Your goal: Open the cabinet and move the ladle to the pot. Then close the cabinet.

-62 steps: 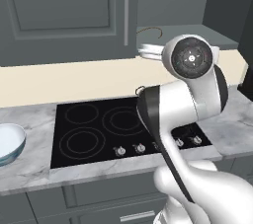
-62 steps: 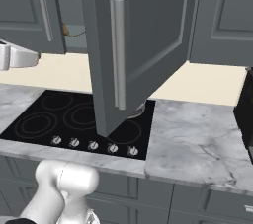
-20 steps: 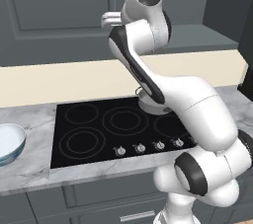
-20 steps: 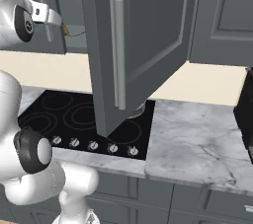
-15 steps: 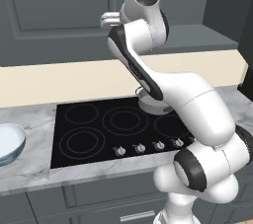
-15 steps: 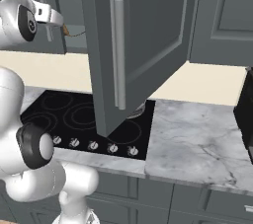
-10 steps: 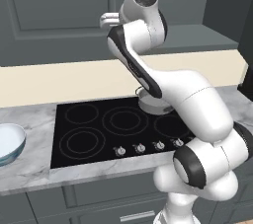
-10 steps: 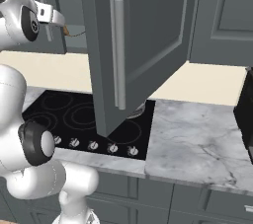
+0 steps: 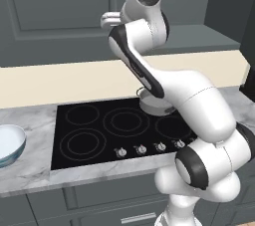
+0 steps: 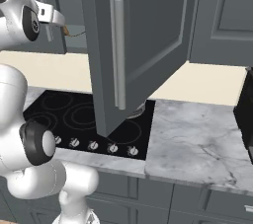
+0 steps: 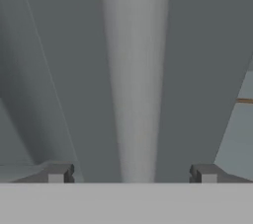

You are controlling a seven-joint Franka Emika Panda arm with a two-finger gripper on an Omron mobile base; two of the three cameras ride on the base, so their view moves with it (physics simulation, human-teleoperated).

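Up at the cabinet (image 10: 143, 45), the fingers (image 11: 58, 172) stand released astride the left door's bar handle (image 11: 136, 80); centre, then clench squarely. Behind it the ladle (image 10: 74, 33) lies shelved.

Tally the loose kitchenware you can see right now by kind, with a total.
Pot: 1, on the cooktop behind the arm
Bowl: 1, on the counter left of the cooktop
Ladle: 1, inside the cabinet, only partly visible
Total: 3
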